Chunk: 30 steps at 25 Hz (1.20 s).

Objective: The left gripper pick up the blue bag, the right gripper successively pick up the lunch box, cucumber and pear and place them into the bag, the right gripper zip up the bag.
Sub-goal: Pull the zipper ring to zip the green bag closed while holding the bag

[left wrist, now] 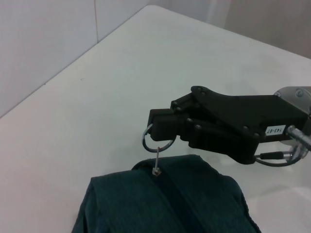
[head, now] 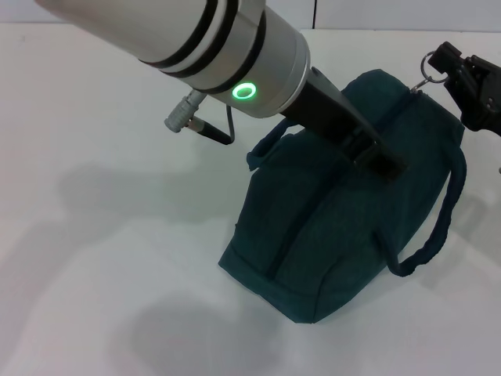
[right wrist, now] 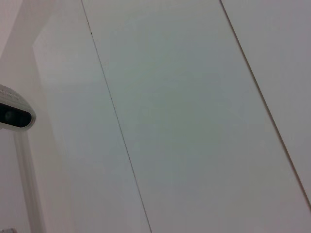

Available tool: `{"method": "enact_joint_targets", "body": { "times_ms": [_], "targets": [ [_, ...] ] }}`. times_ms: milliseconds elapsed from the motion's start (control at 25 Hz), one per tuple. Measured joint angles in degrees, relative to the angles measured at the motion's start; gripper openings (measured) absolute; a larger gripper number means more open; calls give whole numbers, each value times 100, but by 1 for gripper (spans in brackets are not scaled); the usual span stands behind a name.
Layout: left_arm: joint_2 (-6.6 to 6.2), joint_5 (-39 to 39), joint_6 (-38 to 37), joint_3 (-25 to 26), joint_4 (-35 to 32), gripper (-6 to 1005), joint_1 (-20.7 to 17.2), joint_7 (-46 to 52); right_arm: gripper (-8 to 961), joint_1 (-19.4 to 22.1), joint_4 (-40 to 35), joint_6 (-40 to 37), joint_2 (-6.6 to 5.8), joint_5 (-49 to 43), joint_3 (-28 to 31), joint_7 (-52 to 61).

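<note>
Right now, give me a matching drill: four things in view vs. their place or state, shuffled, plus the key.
Things:
1. right gripper
2. left gripper
3. blue bag
4. ring zipper pull

States:
A. zipped shut, standing on the white table
B. open over the bag's top, near the zipper line
C. sticking up off the bag's end, held
D. fingers shut on the ring, at the bag's end

Pairs: 1-D, 2-B, 3-A, 4-C

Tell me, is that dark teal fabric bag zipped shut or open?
Shut: the dark teal fabric bag shows a closed seam, its ring pull at the end, held by the right hand.
</note>
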<state>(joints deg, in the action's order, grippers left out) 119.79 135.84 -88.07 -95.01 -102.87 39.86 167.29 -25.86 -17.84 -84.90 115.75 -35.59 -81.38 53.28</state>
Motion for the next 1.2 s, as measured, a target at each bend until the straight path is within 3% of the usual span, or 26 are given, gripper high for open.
{"method": "enact_joint_targets", "body": {
  "times_ms": [320,800,1000,1200],
  "targets": [
    [0,146,-4,-67,128,712,18,-20,18,7,0,-9,0,0,-1,24],
    [8,672,142,-591,129,510,-62,-324,18,19,0,-14,6,-1,8,24],
    [8,667,225,-556,68,246,-88,-342,18,36,0,-9,9,0,9,29],
    [7,661,281,-545,16,69,-137,-497,18,43,0,-1,9,0,9,33]
  ]
}}
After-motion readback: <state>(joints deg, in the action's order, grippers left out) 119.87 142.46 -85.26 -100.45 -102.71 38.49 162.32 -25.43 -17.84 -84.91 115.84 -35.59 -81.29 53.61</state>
